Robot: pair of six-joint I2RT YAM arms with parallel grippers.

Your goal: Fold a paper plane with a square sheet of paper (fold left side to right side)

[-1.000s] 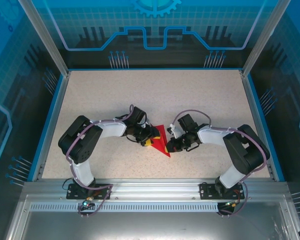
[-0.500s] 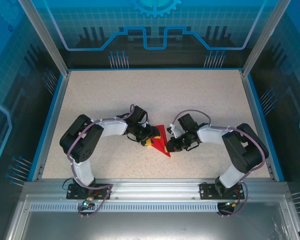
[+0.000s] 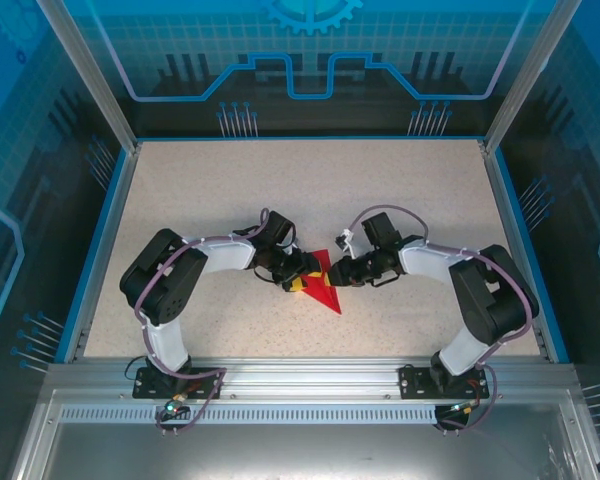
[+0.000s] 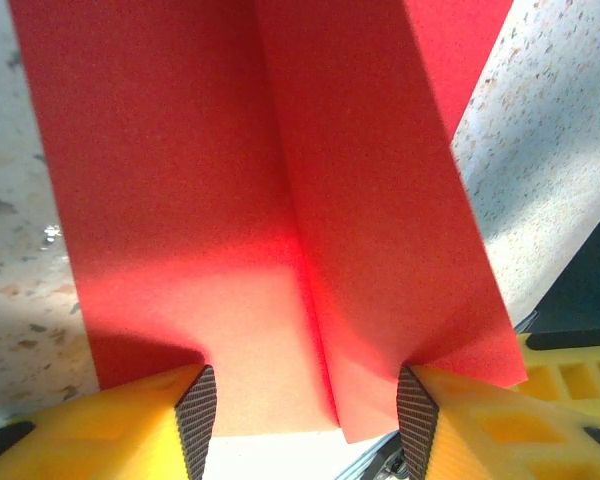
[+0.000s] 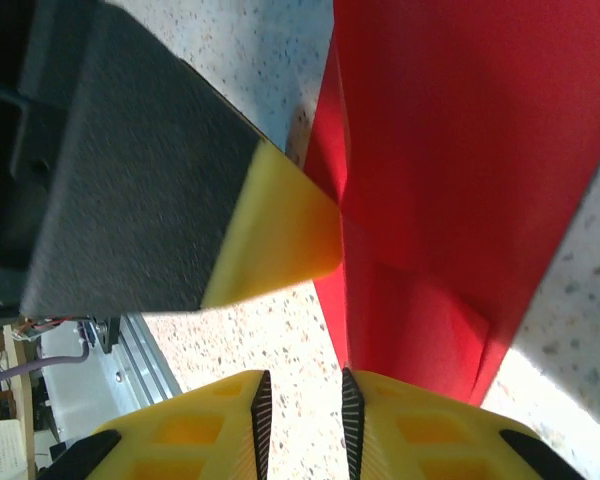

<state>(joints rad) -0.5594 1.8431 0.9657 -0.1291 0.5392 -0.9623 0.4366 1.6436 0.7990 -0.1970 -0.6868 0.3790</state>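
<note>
The square sheet of paper [image 3: 328, 291] is bright red and lies folded into a pointed triangle at the table's middle, its tip toward the near edge. In the left wrist view the paper [image 4: 280, 200] shows a lengthwise crease with one flap lapped over it. My left gripper [image 3: 302, 277] comes in from the left and stands open [image 4: 307, 425], its fingertips [image 4: 197, 415] resting on the paper's end. My right gripper [image 3: 343, 276] sits at the paper's right edge, slightly open [image 5: 305, 425], with bare table between its pads. Its right finger touches the paper's [image 5: 450, 150] edge.
The speckled table [image 3: 230, 190] has a blue rim [image 3: 105, 235] on three sides. A metal rail [image 3: 300, 375] with both arm bases runs along the near edge. The left gripper's yellow finger [image 5: 280, 230] is close in front of the right wrist camera.
My right gripper has swung from the paper's near right corner up along its right edge, and its jaws have parted a little. The left gripper and the paper stay put.
</note>
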